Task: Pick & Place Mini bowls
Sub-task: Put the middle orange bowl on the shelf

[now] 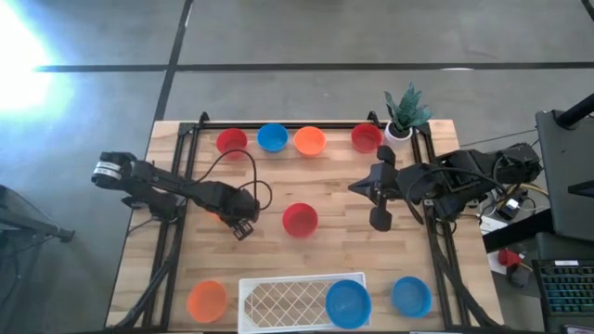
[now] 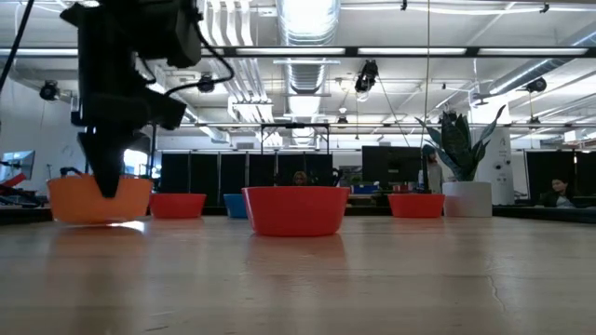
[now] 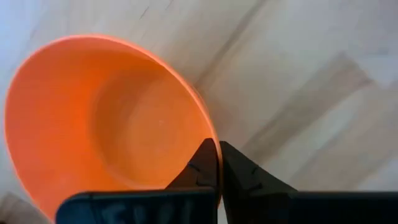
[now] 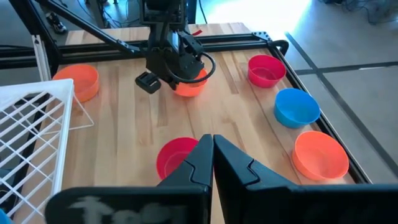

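My left gripper (image 1: 239, 221) hangs over the table's left-middle, shut on an orange mini bowl (image 3: 106, 124), which also shows in the low view (image 2: 98, 199) and in the right wrist view (image 4: 189, 84). My right gripper (image 1: 357, 186) waits shut above the right-middle of the table, touching nothing; its fingers (image 4: 212, 140) point toward a red bowl (image 1: 300, 220) standing on its base at the centre. Along the far edge stand a red (image 1: 231, 141), a blue (image 1: 272, 137), an orange (image 1: 309, 141) and another red bowl (image 1: 367, 138). My left gripper pinches the orange bowl's rim (image 3: 208, 134), one finger inside the bowl and one outside. The fingers come from above, pointing down. The bowl stays upright; whether its base rests on the table or hangs just above it, I cannot tell.
A white lattice tray (image 1: 278, 299) lies at the near edge with a blue bowl (image 1: 348, 302) at its right end. An orange bowl (image 1: 206, 301) sits left of it, a blue bowl (image 1: 410, 296) right of it. A potted plant (image 1: 404, 113) stands at the far right corner.
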